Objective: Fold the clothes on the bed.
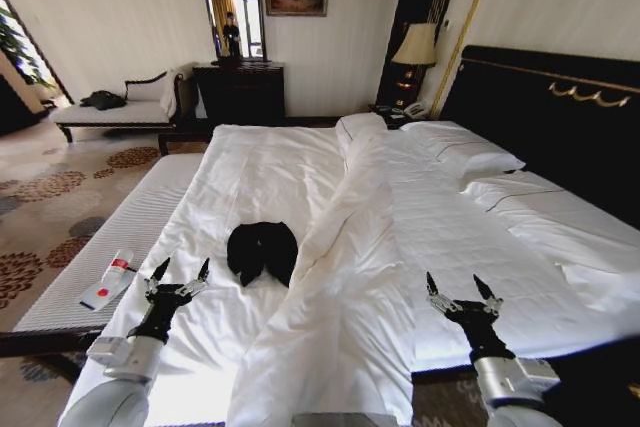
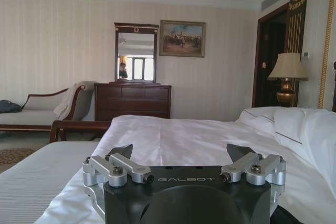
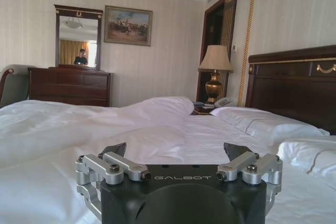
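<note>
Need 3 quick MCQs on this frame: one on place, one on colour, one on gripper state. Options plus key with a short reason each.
1. Where do the clothes lie?
A. on the bed's sheet, ahead of the left gripper
B. on the pillows
C. on the floor

2. What colour are the clothes?
A. white
B. black
C. red

3. How do the two grippers stand?
A. both shut on fabric
B. left shut, right open
C. both open, holding nothing

Key: 1 A, the bundle sits on the bed just beyond the left gripper. 2 B, it is dark against white bedding. 3 C, the left gripper and right gripper show spread fingers with nothing between.
</note>
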Controlling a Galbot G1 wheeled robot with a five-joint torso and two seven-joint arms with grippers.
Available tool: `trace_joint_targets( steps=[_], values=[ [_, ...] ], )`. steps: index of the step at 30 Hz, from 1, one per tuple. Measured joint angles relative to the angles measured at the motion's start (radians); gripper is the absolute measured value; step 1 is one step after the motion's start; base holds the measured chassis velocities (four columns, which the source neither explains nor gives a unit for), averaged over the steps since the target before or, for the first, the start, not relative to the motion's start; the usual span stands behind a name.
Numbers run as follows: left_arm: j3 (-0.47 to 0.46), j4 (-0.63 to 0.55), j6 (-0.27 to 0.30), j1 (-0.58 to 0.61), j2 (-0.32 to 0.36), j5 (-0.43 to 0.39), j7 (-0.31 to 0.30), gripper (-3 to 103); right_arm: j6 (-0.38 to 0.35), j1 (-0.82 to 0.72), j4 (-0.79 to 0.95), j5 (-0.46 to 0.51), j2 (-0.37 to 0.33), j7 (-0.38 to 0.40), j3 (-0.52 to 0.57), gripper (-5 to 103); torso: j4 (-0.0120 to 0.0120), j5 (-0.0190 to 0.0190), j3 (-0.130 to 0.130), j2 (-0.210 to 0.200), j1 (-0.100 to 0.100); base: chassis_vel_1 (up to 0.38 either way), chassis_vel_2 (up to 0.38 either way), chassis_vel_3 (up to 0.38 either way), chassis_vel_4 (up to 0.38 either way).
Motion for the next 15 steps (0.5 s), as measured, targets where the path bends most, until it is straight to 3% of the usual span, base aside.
trace_joint_targets(
  steps=[9,15],
  values=[
    [0.005,-0.007,0.000,-0.001,-0.007,0.000,-0.001,100,-0.014,-0.049,0.056,-0.013,0.003,0.009,-0.013,100,0.0001,0.0001,0.000,0.000,0.000,0.116,0.193,-0.122,-0.193],
    [-0.007,0.005,-0.002,0.003,-0.011,-0.001,-0.001,100,-0.011,-0.144,0.056,-0.098,0.052,0.037,-0.197,100,-0.0003,-0.0004,0.000,0.000,0.000,0.102,0.143,-0.087,-0.139]
  ],
)
